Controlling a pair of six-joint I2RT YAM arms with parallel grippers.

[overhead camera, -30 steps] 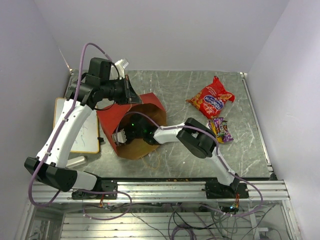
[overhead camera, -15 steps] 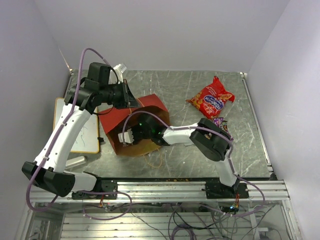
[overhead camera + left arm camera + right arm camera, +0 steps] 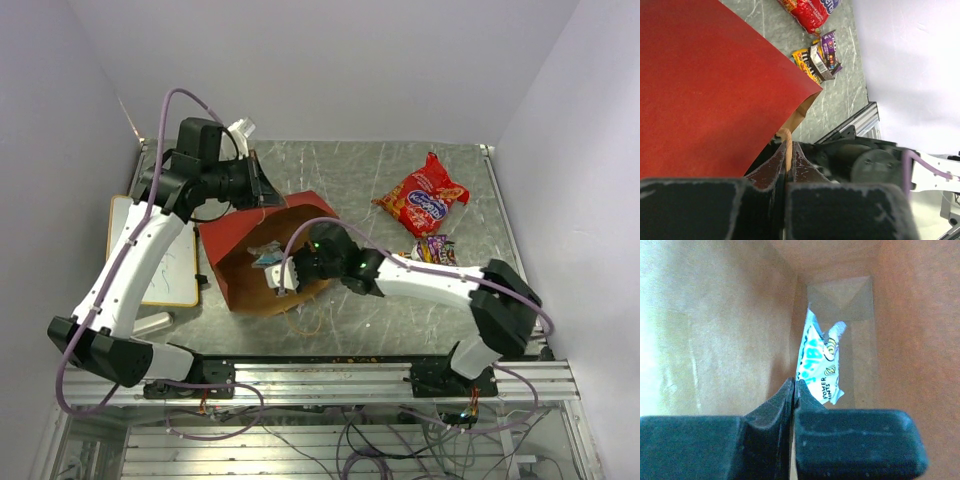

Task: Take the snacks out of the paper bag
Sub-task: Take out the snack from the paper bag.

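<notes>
Top view: fixed, high behind my two bases, looking down and forward. It is far enough off to take in the whole table (image 3: 350, 165) and both my arms.

Left wrist view: rides my left gripper (image 3: 788, 150), very near, facing along my fingers over the red outside of the paper bag (image 3: 705, 85).

Right wrist view: rides my right gripper (image 3: 794, 387), close, facing into the bag's brown inside.

Shared: top and left wrist views both show the chip bag (image 3: 810, 10). Top and right wrist views both show the light-blue packet (image 3: 820, 365).
</notes>
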